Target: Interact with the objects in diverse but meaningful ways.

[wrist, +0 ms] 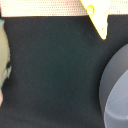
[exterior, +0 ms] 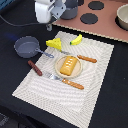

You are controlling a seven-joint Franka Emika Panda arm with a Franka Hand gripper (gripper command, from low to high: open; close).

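My gripper (exterior: 49, 20) hangs high over the dark table behind the grey saucepan (exterior: 27, 46); its fingers are too blurred to judge. The saucepan's blue handle (exterior: 45, 52) lies on the striped placemat (exterior: 95, 80). A yellow cheese wedge (exterior: 54, 43) sits just to the exterior view's right of the pan, with the yellow banana (exterior: 76, 39) beyond it. A golden bread loaf (exterior: 68, 65) rests on a small plate (exterior: 59, 70). The brown sausage (exterior: 35, 67) lies at the mat's near-left edge. The wrist view catches the saucepan rim (wrist: 117, 90) and the cheese tip (wrist: 97, 20).
An orange-handled knife (exterior: 86, 58) and fork (exterior: 72, 83) lie on the mat beside the plate. A toy stove (exterior: 107, 22) with black burners and a pot (exterior: 122, 17) stands at the back right. A cable (exterior: 15, 22) trails across the dark table.
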